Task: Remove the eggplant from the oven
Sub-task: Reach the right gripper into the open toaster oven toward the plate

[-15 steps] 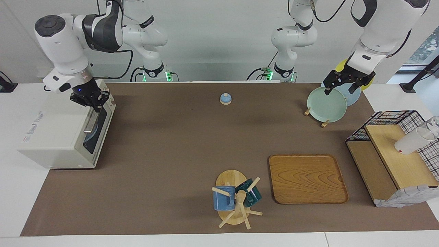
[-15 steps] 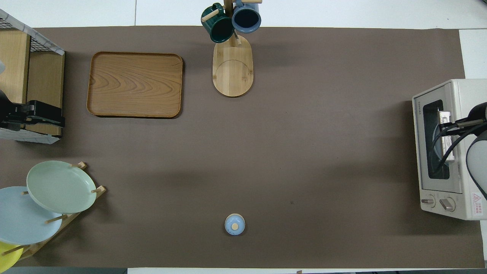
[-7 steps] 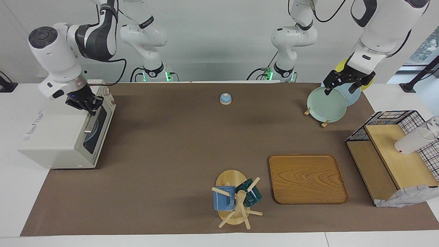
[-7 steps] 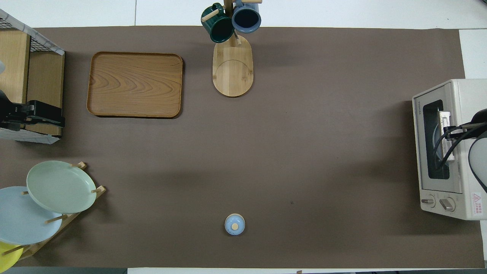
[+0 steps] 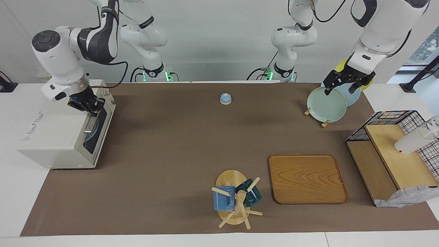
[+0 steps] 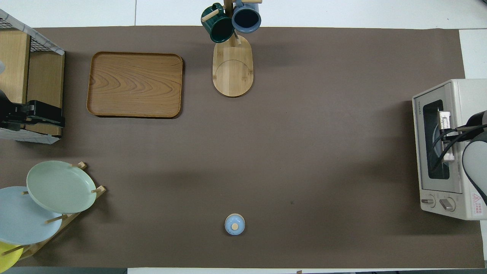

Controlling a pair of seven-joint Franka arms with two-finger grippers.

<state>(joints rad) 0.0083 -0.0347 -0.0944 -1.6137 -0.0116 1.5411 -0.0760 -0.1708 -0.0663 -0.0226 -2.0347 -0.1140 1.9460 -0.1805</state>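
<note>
The off-white oven (image 5: 51,137) stands at the right arm's end of the table with its dark glass door closed; it also shows in the overhead view (image 6: 456,91). The eggplant is hidden; only a pale bluish plate shows dimly through the glass. My right gripper (image 5: 89,106) is at the top edge of the door, right at the middle of the metal bar handle (image 5: 90,125). My left gripper (image 5: 341,88) waits, open and empty, in the air by the wire shelf.
A rack with green (image 5: 325,104), blue and yellow plates stands at the left arm's end. A small blue lid (image 5: 225,98), a wooden tray (image 5: 307,178), a mug tree (image 5: 235,199) and a wire shelf (image 5: 394,154) are on the brown mat.
My right gripper has moved slightly along the door toward the robot's side and down to the handle's middle. The oven door stays closed. The left arm has not moved.
</note>
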